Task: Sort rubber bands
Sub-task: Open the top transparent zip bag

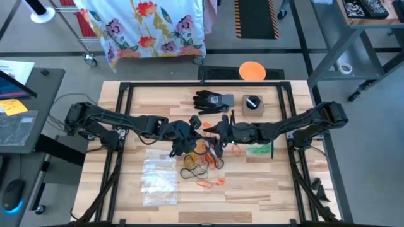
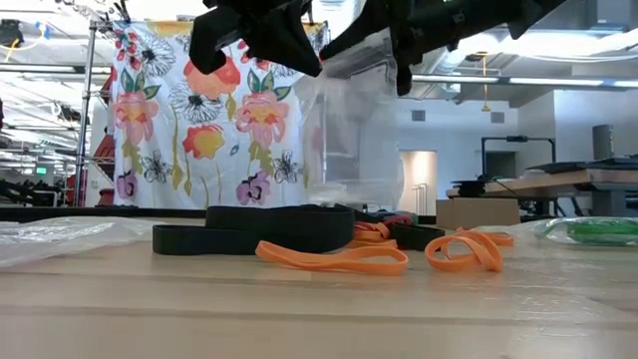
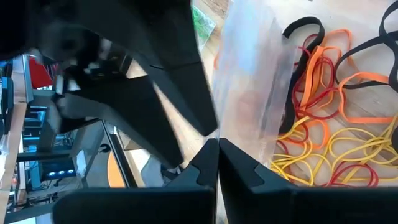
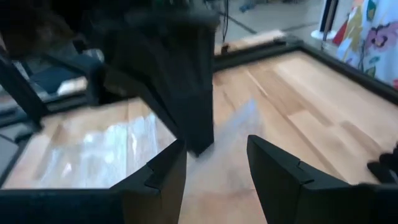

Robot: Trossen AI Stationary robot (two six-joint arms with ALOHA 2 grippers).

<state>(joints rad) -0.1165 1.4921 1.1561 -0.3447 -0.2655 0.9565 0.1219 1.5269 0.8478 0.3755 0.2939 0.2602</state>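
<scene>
Both arms meeting at the middle of the high view, above the wooden surface point(image 1: 265, 189). Left pincer point(image 1: 184, 140) closed, fingers point(image 3: 239, 171) pressed together on the edge of a clear plastic bag point(image 2: 349, 130) and holding it lifted (visible in the low view as a hazy sheet hanging near the top centre). Right pincer point(image 1: 219, 133) just beside the left one, jaws standing apart with a gap between the two dark fingers point(image 4: 273, 168); not possible to tell if anything is held there.

Rubber bands point(image 1: 203, 165) lying loose on the surface, just below the two pincers in the centre of the high view: black and yellow ones mixed, some orange ones a little lower. In the low view, black and orange bands in the middle foreground. In the left wrist view, yellow, red, orange and black bands tangled at the right side of the frame, partly seen through the bag.

Green bundle point(image 1: 259, 150) right of centre in the high view. Flat pile of more clear bags point(image 1: 158, 176) at lower left of centre. Black glove point(image 1: 211, 101) near the upper centre, and a small brown box point(image 1: 254, 103) to its right.
</scene>
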